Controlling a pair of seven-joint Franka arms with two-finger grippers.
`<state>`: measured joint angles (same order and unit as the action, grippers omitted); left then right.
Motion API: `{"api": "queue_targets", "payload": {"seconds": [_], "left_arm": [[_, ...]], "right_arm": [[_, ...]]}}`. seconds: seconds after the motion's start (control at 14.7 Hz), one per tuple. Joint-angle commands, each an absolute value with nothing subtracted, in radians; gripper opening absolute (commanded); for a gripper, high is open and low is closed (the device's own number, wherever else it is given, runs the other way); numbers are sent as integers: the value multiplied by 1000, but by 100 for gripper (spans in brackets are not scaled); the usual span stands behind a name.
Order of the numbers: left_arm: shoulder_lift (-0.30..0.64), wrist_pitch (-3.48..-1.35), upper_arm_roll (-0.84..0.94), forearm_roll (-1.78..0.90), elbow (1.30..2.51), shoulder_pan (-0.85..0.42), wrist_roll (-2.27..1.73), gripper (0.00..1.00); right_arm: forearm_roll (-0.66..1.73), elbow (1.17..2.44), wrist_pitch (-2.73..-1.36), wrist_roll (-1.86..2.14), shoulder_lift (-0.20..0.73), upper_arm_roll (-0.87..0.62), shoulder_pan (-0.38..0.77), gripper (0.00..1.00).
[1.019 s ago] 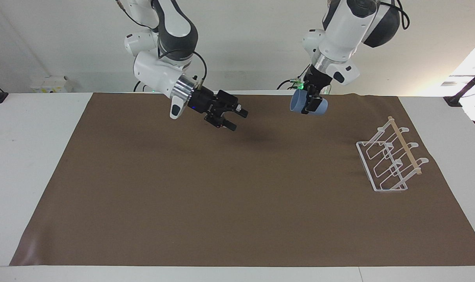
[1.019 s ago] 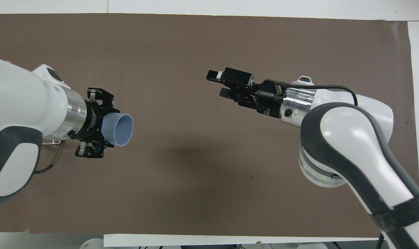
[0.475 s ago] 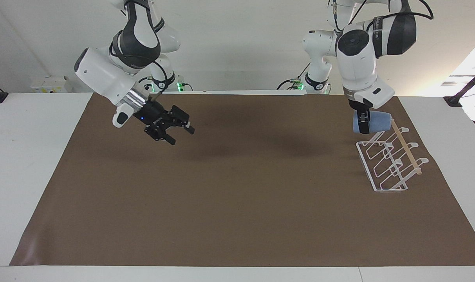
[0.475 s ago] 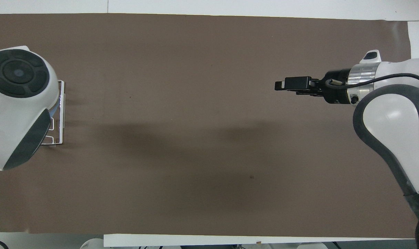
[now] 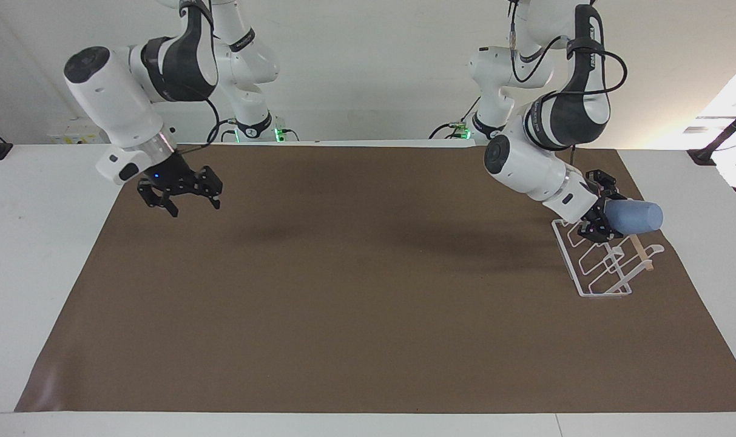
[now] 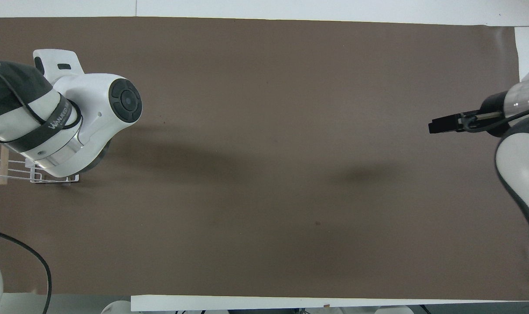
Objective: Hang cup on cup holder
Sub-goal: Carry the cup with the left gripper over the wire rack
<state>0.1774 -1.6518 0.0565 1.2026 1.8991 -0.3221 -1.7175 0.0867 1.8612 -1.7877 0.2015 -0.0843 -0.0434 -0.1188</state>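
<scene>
The light-blue cup (image 5: pixel 636 217) lies on its side in my left gripper (image 5: pixel 604 213), which is shut on its rim end. The cup's base points toward the table's end at the left arm's end. It hangs just over the wooden dowel and upper prongs of the white wire cup holder (image 5: pixel 592 285); I cannot tell whether it touches them. In the overhead view the left arm hides the cup and most of the cup holder (image 6: pixel 15 172). My right gripper (image 5: pixel 182 197) is open and empty, raised over the mat's edge at the right arm's end, and also shows in the overhead view (image 6: pixel 438 125).
A brown mat (image 5: pixel 355 291) covers most of the white table (image 5: pixel 40 243). The cup holder stands near the mat's edge at the left arm's end.
The left arm carried the cup from over the mat's middle to the cup holder. The right arm drew back toward its own end of the table.
</scene>
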Motion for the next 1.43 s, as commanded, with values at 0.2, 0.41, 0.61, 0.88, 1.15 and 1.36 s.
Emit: {"api": "queue_targets", "payload": {"seconds": [0.2,0.41,0.61,0.88,1.15,1.36], "left_arm": [[331,-1554,63,1402,1839,-321,-1962,0],[373,-1517,61,1422,1833,-321,-2092,0],[391,-1477,63,1440,1836,-319,-2215,0],[405,-1450,66,1437,1851,-319,-2295,0],[459,-1450,67,1425,1871,-314,-2342,0],[501,-1462,69,1422,1867,-310,-2398,2]], "right_arm": [[-32,1649,-1507,187,-87,-57,-152,99],[-51,1605,-1465,186,-72,-57,-140,99],[-74,1534,-1393,179,-36,-55,-127,99],[-71,1517,-1377,167,-12,-54,-101,99],[-72,1528,-1351,121,-21,29,-29,99],[-72,1528,-1341,118,-21,104,58,99]]}}
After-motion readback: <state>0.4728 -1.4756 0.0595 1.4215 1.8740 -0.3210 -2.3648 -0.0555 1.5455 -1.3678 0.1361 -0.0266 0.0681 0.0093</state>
